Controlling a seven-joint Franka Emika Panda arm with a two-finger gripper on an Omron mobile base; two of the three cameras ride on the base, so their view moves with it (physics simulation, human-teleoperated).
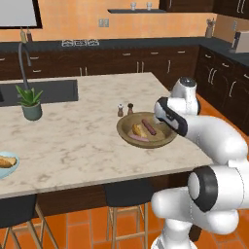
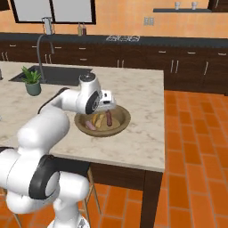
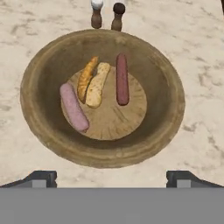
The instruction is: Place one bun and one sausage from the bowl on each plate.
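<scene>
The wooden bowl (image 3: 170,100) lies straight below my hand, and also shows on the counter's right part (image 1: 123,132) (image 2: 124,116). Inside it a golden-tan bun (image 3: 94,83) (image 1: 138,130) rests between two pinkish sausages, one left (image 3: 73,108) and one right (image 3: 122,79) (image 1: 148,126). My gripper (image 3: 112,179) hovers above the bowl's near rim, open, with nothing between its fingertips (image 3: 41,178). At the far left edge a pale blue plate (image 1: 15,165) carries a bun (image 1: 6,162). The darker blue-rimmed plate is out of view.
Salt and pepper shakers (image 3: 96,14) (image 1: 120,111) stand just past the bowl's far rim. A potted plant (image 1: 30,103) (image 2: 32,82) sits by the sink (image 1: 48,90). Dark stools (image 1: 127,194) stand under the counter's near edge.
</scene>
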